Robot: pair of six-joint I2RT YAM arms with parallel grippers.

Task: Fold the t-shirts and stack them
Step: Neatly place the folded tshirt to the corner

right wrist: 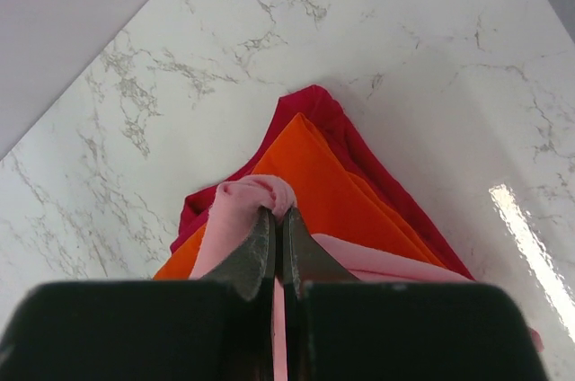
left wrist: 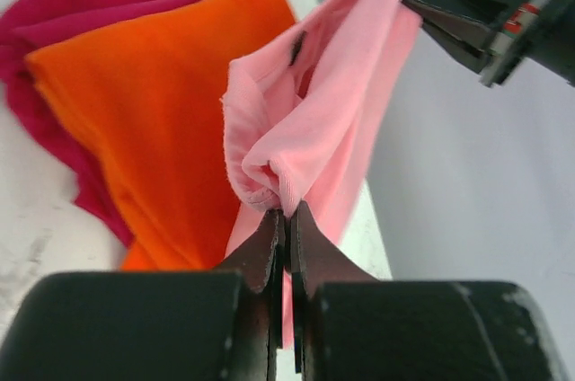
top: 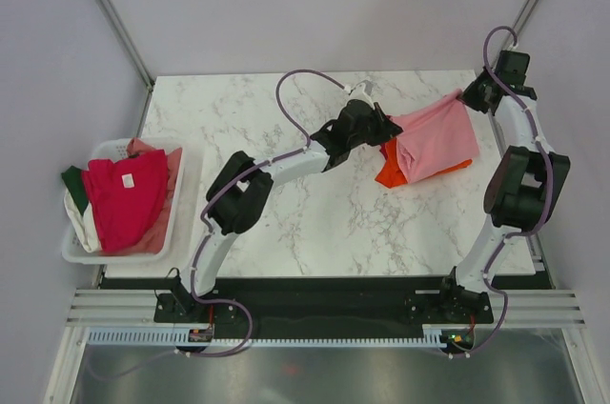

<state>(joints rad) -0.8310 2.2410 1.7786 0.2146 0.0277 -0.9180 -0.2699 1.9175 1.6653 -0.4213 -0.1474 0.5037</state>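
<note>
Left gripper (left wrist: 286, 217): jaws pinched tight on bunched edge of pink t-shirt (left wrist: 305, 120). Right gripper (right wrist: 277, 217): clamped likewise on opposite edge. Pink t-shirt slung between both, upper right of top view, over folded orange t-shirt (left wrist: 153, 129) lying on crimson t-shirt (left wrist: 36, 39). Cloth light, limp, sagging; probably best held at corners, kept taut.

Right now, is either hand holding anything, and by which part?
Both hold the pink t-shirt: the left hand pinches a bunched fold at its left edge, the right hand a bunched corner at its far right.
</note>
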